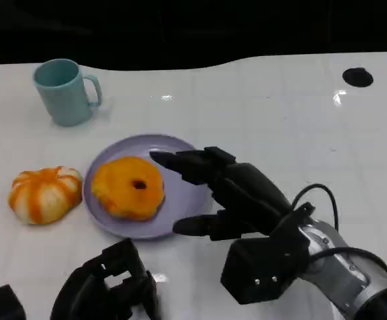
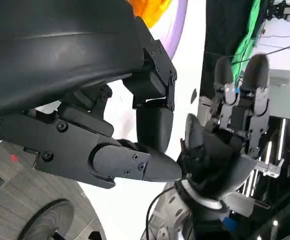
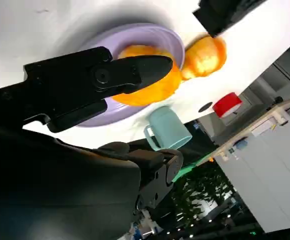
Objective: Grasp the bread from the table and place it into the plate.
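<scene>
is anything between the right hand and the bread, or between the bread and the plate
Nothing visible stands in the way. The bread already lies on the purple plate, and the right hand hovers open beside it over the plate's edge with only bare plate between them. The orange-and-white bun and teal mug sit off to the side.

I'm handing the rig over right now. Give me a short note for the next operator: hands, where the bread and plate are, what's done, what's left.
Right hand: open, fingers spread, holding nothing, over the near right edge of the plate, beside the bread.
Left hand: low at the near edge of the table, fingers curled in, nothing in it.
Bread: lying on the purple plate.
Done: bread is in the plate.
Left: probably just pull the right hand clear.
Also there: an orange-and-white pumpkin-like thing left of the plate, teal mug further back.
</scene>
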